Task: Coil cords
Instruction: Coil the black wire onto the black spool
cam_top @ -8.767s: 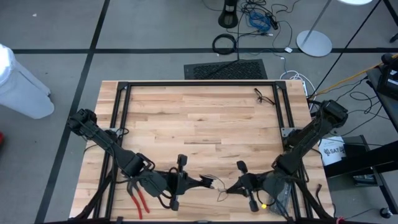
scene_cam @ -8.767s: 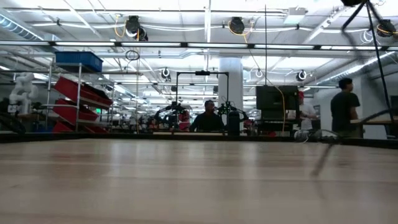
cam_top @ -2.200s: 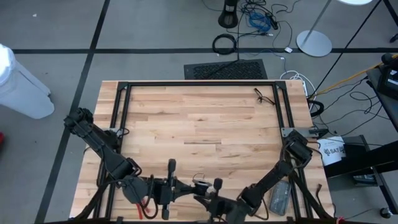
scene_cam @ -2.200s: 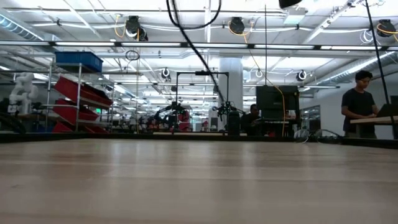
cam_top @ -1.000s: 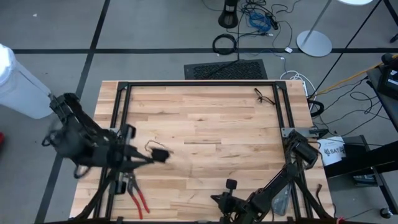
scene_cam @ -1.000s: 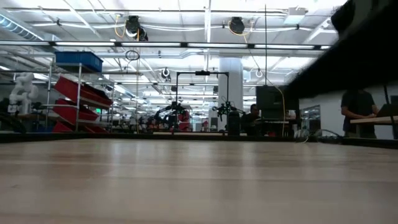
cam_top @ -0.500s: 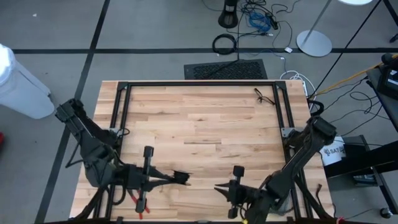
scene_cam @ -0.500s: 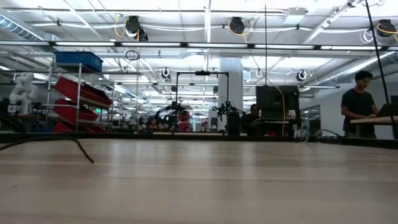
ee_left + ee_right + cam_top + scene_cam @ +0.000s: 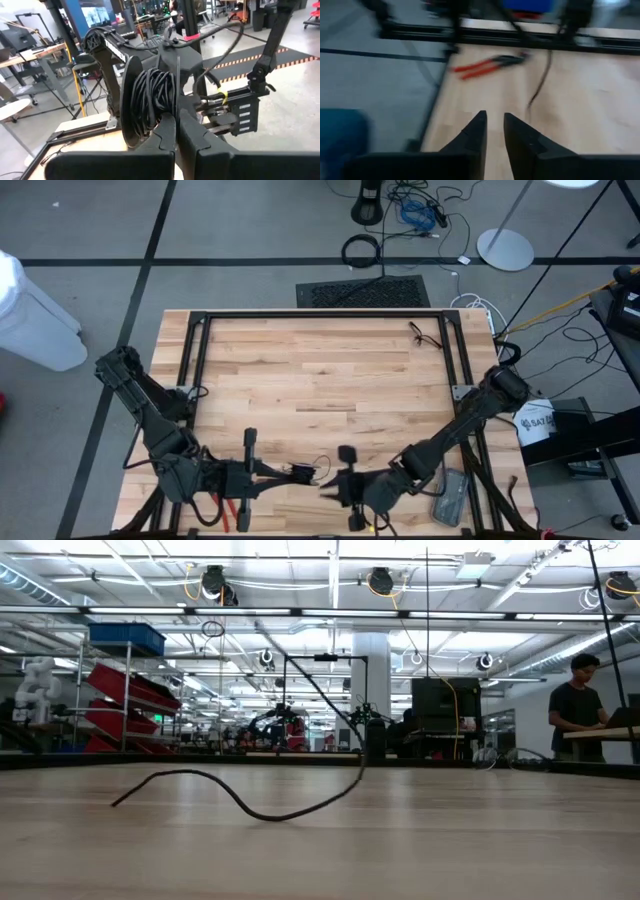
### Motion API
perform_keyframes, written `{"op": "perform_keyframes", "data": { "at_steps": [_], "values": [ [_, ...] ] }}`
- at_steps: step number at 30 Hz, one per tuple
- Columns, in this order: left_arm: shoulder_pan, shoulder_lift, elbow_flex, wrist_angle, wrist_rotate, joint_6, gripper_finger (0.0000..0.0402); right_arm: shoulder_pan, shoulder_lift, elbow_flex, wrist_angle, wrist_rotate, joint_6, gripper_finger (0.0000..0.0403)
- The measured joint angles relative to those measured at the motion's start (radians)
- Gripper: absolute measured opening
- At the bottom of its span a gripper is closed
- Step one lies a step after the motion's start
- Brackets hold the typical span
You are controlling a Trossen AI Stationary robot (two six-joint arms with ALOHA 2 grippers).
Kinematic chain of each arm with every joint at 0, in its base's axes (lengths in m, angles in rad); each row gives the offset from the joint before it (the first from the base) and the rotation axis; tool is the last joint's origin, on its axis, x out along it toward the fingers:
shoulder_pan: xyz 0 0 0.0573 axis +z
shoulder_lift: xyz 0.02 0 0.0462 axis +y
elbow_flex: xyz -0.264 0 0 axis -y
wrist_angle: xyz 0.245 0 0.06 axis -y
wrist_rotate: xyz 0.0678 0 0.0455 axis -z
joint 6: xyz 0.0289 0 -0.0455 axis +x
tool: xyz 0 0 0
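Note:
My left gripper (image 9: 297, 473) is near the table's near edge, at the middle, shut on a small round dark puck (image 9: 145, 107) with thin black cord wound round it. A loose length of the cord (image 9: 270, 810) hangs down from above, and its free end hangs above the table; in the high view it shows as a small loop (image 9: 320, 464). My right gripper (image 9: 326, 483) points toward the table's left, just right of the puck. Its fingers (image 9: 494, 131) stand a narrow gap apart with nothing between them. My left gripper pinches the puck's rim (image 9: 159, 131) between its two fingers. The fingers lie about level and come from the table's left. The puck stands on edge above the fingertips, with the coil of cord (image 9: 152, 100) on its face. The loose cord hangs slack above the table.
Red-handled pliers (image 9: 228, 510) lie at the near left, under my left arm. A grey box (image 9: 448, 495) lies at the near right. Another thin black cord (image 9: 425, 335) lies at the far right corner. A black frame rail (image 9: 320, 314) runs round the table.
My left gripper has swung with the puck from the table's left side toward the near edge and the middle. My right gripper has gone toward the table's left, up to the puck. The loose cord has come down, and its free end now hangs above the table.

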Motion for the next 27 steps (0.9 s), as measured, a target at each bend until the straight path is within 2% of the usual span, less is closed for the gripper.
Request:
{"op": "perform_keyframes", "data": {
  "at_steps": [2, 4, 14, 27],
  "values": [
    [0.0, 0.001, 0.0, -0.002, -0.003, 0.0, 0.0002, -0.018, 0.026, 0.0, 0.054, -0.094, -0.022, 0.0065],
    [0.0, 0.001, 0.0, -0.002, -0.005, -0.001, 0.0002, -0.034, 0.055, 0.0, 0.081, -0.124, -0.034, 0.0079],
    [0.0, 0.001, 0.0, -0.026, -0.005, -0.026, 0.0002, -0.09, 0.145, 0.0, 0.198, -0.13, -0.082, 0.0134],
    [-0.001, 0.001, 0.0, -0.033, -0.004, -0.027, 0.0002, -0.106, 0.163, 0.0, 0.254, -0.126, -0.123, 0.0138]
  ]
}}
